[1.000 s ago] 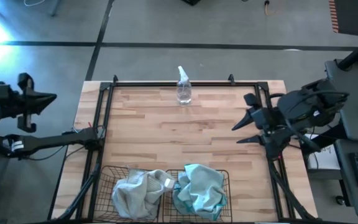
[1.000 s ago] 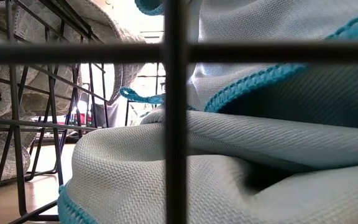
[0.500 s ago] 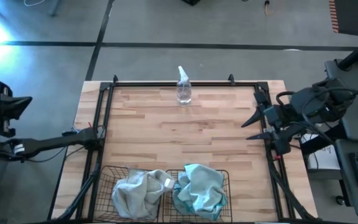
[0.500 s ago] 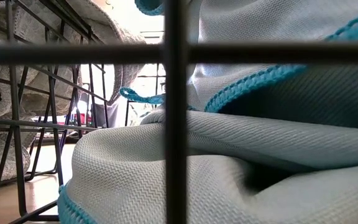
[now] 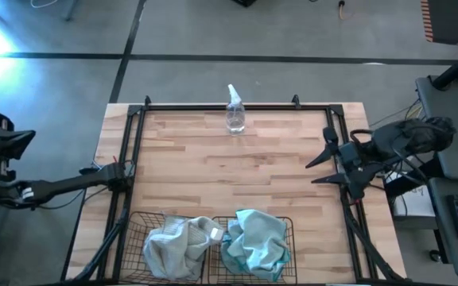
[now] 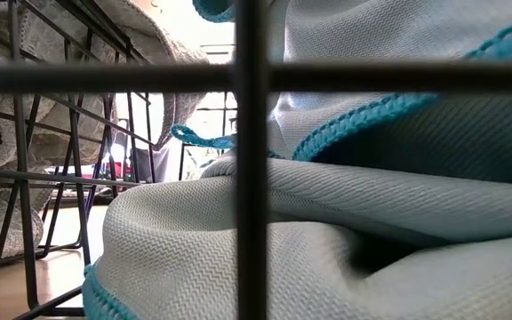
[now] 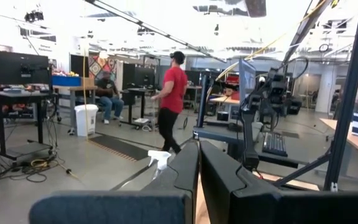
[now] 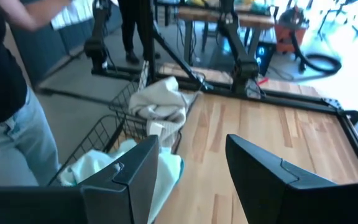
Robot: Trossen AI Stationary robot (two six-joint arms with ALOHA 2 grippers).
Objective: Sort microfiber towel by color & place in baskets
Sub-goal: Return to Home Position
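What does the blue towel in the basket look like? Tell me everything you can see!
The blue towel is a soft, pale blue cloth with a brighter turquoise stitched edge and a fine zigzag weave. It lies crumpled in a loose heap, filling the right basket at the table's front edge and pressing against its black wires. The grey towel lies beside it in the left basket. Nothing holds it.
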